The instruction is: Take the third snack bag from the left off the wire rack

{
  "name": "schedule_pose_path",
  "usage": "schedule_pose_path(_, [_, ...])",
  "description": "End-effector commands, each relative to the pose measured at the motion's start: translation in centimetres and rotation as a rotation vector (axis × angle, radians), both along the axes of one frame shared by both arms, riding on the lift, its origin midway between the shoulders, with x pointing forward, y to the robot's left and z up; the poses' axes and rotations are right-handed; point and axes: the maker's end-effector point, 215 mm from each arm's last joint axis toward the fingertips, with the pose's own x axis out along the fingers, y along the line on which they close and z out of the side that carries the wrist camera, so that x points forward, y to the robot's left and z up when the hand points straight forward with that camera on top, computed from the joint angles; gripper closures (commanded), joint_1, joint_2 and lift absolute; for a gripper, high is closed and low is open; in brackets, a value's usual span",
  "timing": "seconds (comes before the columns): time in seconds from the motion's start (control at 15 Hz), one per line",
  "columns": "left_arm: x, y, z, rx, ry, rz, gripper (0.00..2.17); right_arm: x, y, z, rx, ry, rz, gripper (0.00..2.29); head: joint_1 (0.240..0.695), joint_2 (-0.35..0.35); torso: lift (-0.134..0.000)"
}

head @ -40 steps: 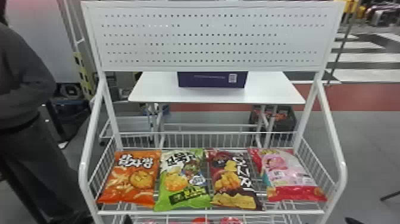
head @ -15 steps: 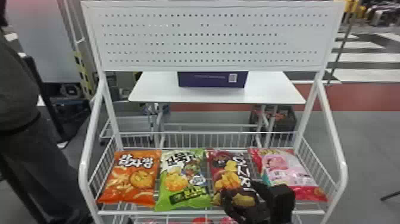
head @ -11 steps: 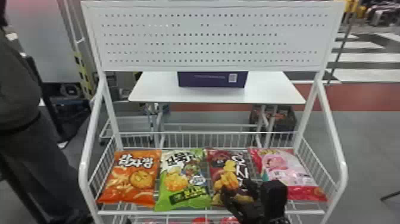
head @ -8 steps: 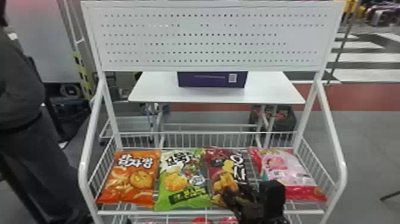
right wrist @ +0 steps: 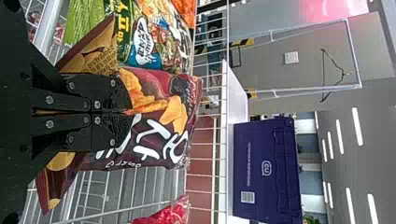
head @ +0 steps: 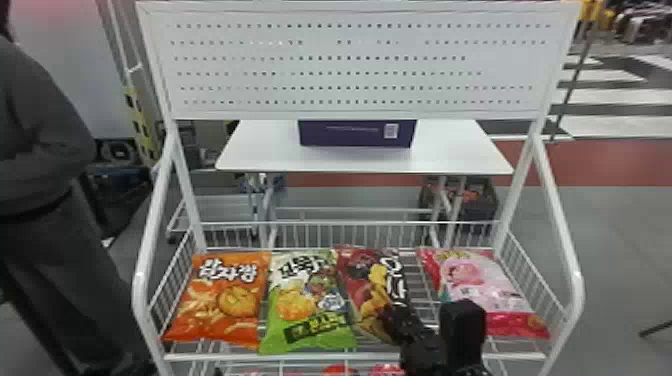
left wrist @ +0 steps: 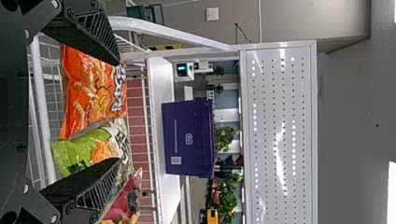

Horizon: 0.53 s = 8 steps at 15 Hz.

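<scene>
Right wrist view: right gripper [right wrist: 123, 112] clenched on the near end of the dark red foil snack bag [right wrist: 161, 126], fingers pinched flat together, just past the front rail of the white wire rack [right wrist: 49, 23]; head view hides the pinch but gives the slot: bag third from the rack's left, between green foil bag [head: 305, 305] and pink foil bag [head: 475, 290]; left wrist view: left gripper [left wrist: 114, 109] released, fingers wide apart, at the rack's front facing the orange foil bag [left wrist: 91, 93]; purple box [head: 357, 132] on white table [head: 260, 150] behind the rack.
</scene>
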Motion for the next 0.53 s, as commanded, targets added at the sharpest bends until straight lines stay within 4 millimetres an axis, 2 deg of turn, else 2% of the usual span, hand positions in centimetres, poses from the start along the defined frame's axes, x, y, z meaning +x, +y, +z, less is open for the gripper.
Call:
schedule_pose_path(0.0, [0.0, -0.1, 0.1, -0.002, -0.003, -0.001, 0.17, -0.5, -1.3, 1.5, -0.001, -0.033, -0.027, 1.77, 0.499, 0.000, 0.000])
schedule_pose_path(0.2, [0.0, -0.2, 0.1, -0.004, -0.003, -0.005, 0.17, -1.3, -3.9, 4.3, 0.012, -0.098, -0.070, 1.77, 0.499, 0.000, 0.000])
schedule_pose_path(0.27, [0.0, -0.2, 0.1, -0.004, -0.003, -0.005, 0.17, -1.7, -4.1, 6.1, 0.032, -0.127, -0.075, 1.77, 0.499, 0.000, 0.000])
schedule_pose_path(0.47, [0.1, -0.6, 0.3, -0.008, -0.007, -0.010, 0.17, -4.6, -5.6, 9.5, 0.066, -0.191, -0.085, 1.77, 0.499, 0.000, 0.000])
